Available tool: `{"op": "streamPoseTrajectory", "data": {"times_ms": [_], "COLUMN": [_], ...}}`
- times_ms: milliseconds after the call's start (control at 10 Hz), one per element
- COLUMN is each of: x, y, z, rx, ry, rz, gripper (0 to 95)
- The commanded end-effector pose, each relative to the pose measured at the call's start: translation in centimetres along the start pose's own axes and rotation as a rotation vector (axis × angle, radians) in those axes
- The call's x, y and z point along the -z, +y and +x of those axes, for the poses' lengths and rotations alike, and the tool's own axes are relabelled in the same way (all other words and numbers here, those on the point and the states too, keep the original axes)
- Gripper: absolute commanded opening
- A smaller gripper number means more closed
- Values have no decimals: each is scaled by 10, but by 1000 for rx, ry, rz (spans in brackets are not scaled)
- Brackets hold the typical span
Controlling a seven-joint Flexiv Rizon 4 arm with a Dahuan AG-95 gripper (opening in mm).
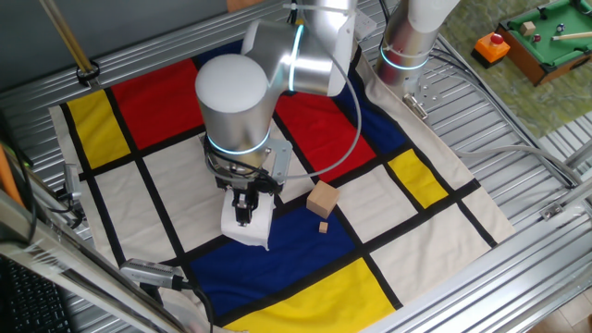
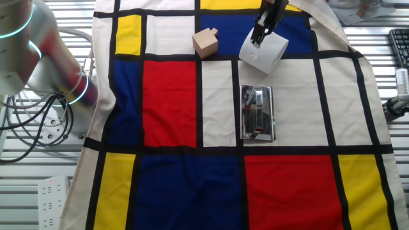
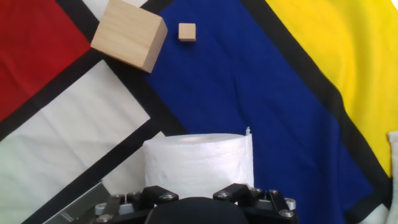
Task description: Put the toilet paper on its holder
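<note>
toilet paper (image 2: pixel 263 52) sits at the edge of a blue panel of the colour-block cloth (image 1: pixel 305 277), under the end effector (image 2: pixel 259 35). one fixed view shows the end effector's dark fingers (image 1: pixel 242 209) pressed down into the top of the roll; hand view shows the roll directly below the fingers, filling the lower frame. looks clamped on the toilet paper, possibly one finger in the core, though contact points are hidden, so grip is a judgement. cannot tell whether the roll is lifted or resting on the cloth.

holder (image 2: pixel 257 113): shiny plate lying on a white panel, near the roll but apart from it. rod not clearly made out against the reflections.

wooden cube (image 2: pixel 206 43) beside the roll, apart; small block (image 3: pixel 187 32) close to it.

progress: grasp stage, early. left: lift, carry over holder, line core up with rod, lower, release.
</note>
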State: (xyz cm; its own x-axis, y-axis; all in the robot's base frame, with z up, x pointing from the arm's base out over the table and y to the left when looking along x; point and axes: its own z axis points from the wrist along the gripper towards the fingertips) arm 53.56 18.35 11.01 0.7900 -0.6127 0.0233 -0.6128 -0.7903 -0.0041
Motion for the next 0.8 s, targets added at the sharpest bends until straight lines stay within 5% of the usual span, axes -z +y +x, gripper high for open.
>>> {"op": "streamPoseTrajectory", "data": {"times_ms": [100, 800], "x": [0, -8], "y": [0, 1], "z": [0, 5], "rx": [-4, -40], "ry": [-11, -27], "rz": [3, 4], "gripper": [950, 950]}}
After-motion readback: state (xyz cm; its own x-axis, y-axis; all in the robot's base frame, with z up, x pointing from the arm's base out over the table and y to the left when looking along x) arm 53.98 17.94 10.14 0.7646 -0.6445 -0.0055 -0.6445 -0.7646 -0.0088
